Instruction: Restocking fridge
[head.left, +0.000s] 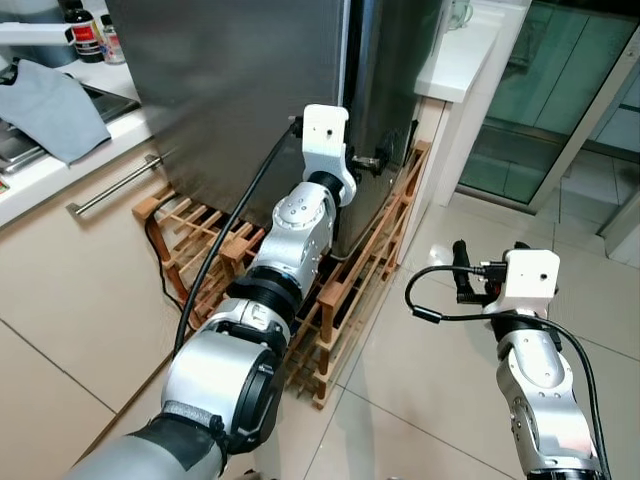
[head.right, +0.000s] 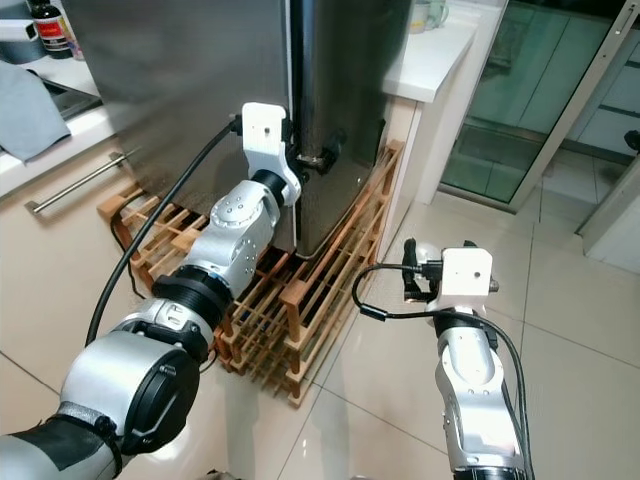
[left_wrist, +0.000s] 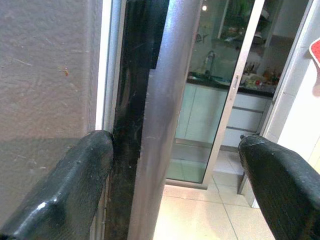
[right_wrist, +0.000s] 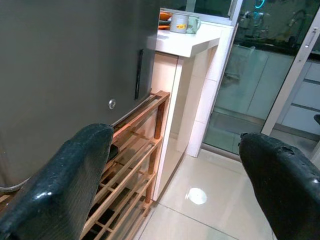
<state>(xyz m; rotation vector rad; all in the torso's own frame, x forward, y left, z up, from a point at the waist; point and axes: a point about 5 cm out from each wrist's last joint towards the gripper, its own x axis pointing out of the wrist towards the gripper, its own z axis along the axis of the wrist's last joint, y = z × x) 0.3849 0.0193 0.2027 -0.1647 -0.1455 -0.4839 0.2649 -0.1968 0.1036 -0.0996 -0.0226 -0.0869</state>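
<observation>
A steel fridge (head.left: 240, 90) is seen standing on a low wooden slatted rack (head.left: 350, 290) on the tiled floor (head.left: 450, 380), between a worktop (head.left: 60, 150) at the robot's left and a white worktop (head.left: 465, 55) further back. The left end effector (head.left: 372, 163) is held at the fridge's front corner, its fingers (left_wrist: 60, 190) spread wide with the door's edge between them; one finger is pressed against the dark gap beside the edge. The right end effector (head.left: 462, 272) is held open over the floor, well apart from the fridge and gripping nothing. A grey cloth (head.left: 50, 105) and bottles (head.left: 85, 30) are seen on the left worktop, a mug (right_wrist: 179, 22) on the white one.
</observation>
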